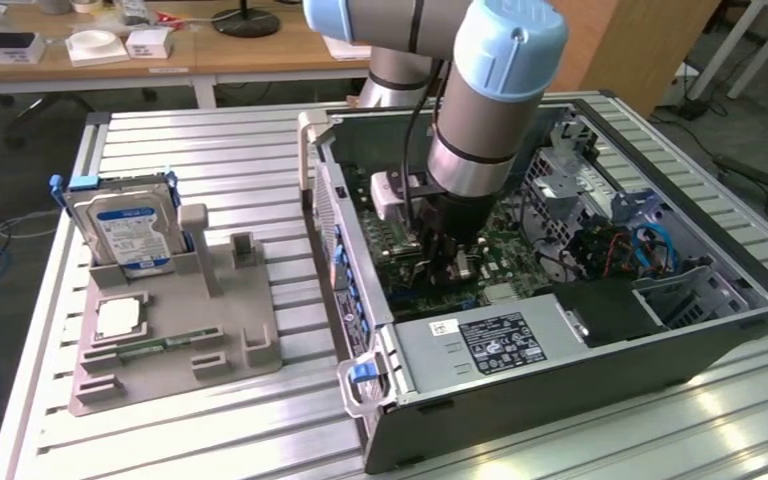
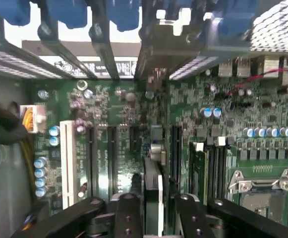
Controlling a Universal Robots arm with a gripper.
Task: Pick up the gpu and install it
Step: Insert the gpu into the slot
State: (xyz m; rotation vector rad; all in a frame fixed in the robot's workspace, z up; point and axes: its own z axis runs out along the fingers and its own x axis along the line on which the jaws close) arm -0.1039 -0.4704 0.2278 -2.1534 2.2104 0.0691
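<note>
One tool (image 2: 153,208) gripping gpu (image 2: 153,183) | motherboard (image 2: 114,129) below | hard drive (image 1: 124,225) apart

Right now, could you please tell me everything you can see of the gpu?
The gpu is seen edge-on in the wrist view: a thin card standing upright between the gripper's black fingers, which are closed on it. It hangs low over the green motherboard, lined up lengthwise with the dark expansion slots. In the exterior view it is inside the open computer case, under the arm.

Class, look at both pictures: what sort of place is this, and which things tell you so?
Probably a robotics lab or workshop: an open computer case on a slatted metal table, a grey fixture holding parts, and a cluttered desk behind.
</note>
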